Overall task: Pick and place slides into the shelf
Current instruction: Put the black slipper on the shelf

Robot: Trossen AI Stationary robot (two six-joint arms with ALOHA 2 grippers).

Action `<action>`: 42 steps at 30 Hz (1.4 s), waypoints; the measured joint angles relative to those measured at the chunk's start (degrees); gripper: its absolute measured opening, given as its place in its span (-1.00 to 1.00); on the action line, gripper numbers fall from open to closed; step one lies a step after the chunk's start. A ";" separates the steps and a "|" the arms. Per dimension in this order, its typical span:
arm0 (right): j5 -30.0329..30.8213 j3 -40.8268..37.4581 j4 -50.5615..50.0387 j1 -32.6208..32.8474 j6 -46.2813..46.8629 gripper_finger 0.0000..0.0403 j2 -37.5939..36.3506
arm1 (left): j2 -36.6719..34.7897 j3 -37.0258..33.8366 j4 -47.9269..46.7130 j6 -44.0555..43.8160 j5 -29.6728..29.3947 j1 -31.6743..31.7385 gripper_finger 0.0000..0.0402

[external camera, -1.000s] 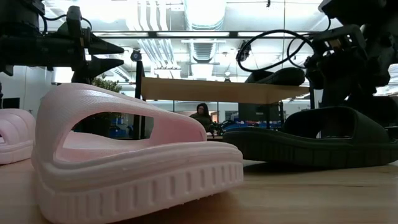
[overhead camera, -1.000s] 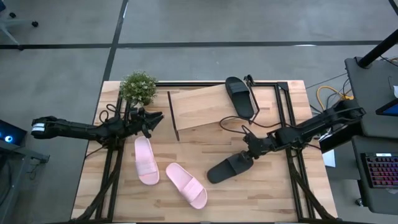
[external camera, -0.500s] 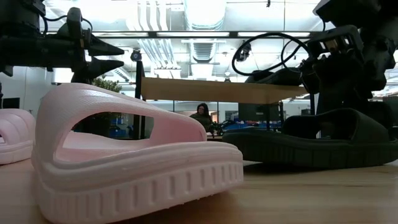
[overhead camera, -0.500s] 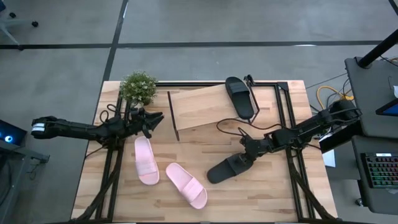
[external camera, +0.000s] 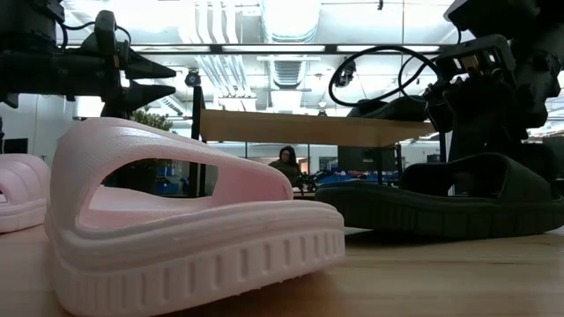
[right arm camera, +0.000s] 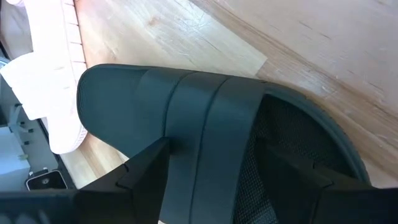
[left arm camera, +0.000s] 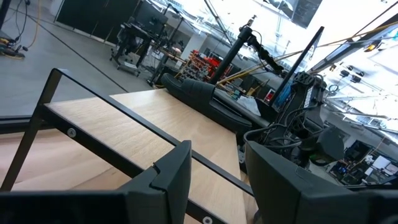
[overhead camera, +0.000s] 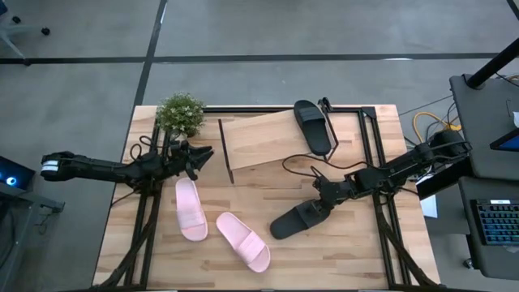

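Note:
One black slide point(overhead camera: 315, 127) lies sole down on the right end of the slanted shelf point(overhead camera: 259, 142). The other black slide point(overhead camera: 290, 221) lies on the table right of centre, with my right gripper point(overhead camera: 320, 201) part open around its strap. Two pale pink slides point(overhead camera: 190, 209) point(overhead camera: 243, 242) lie on the table at the near left; the nearer one point(external camera: 185, 220) fills the low view. My left gripper point(overhead camera: 199, 154) hovers open beside the shelf's left end, holding nothing. My right gripper has the black slide's wide strap point(right arm camera: 205, 162) between its two fingers, one finger point(right arm camera: 146, 174) at each edge of the strap. The fingers slant down from the table's right side. The slide's sole lies flat on the table point(external camera: 441, 211).
A small potted plant point(overhead camera: 180, 113) stands at the table's far left corner, next to my left arm. Black frame rods point(overhead camera: 369, 154) run along the table's sides and behind the shelf. A person point(external camera: 286, 163) sits far off in the room.
My right gripper has stayed almost still at the black slide's strap. The slide has stayed on the table.

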 joint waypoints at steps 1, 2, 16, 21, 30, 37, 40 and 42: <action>0.00 0.00 -0.01 0.00 0.07 0.12 -0.01 | 0.00 0.00 0.01 0.00 0.00 0.01 -0.32; 0.00 0.00 -0.02 0.00 0.08 0.12 -0.01 | 0.00 0.00 0.01 0.00 0.00 0.01 -0.32; -1.39 0.00 -0.02 0.00 0.05 0.12 -0.02 | -0.01 0.00 0.03 0.00 0.00 0.01 -0.32; -2.30 0.00 0.00 -0.02 -1.37 0.07 -0.02 | -0.01 0.00 0.03 0.00 0.00 0.01 -0.32; -2.89 0.04 -0.12 -0.02 -1.86 -0.30 -0.03 | 0.01 0.00 0.05 0.00 0.00 0.01 -0.32; -2.95 0.04 -0.24 -0.02 -2.05 -0.58 -0.07 | 0.00 0.00 0.04 0.00 0.00 0.01 -0.32; -2.99 0.04 -0.27 -0.02 -2.06 -0.69 -0.09 | 0.00 0.00 0.04 -0.01 0.00 0.01 -0.32; -2.99 0.04 -0.26 0.00 -2.10 -0.77 -0.09 | 0.01 0.00 0.03 0.00 0.00 0.01 -0.32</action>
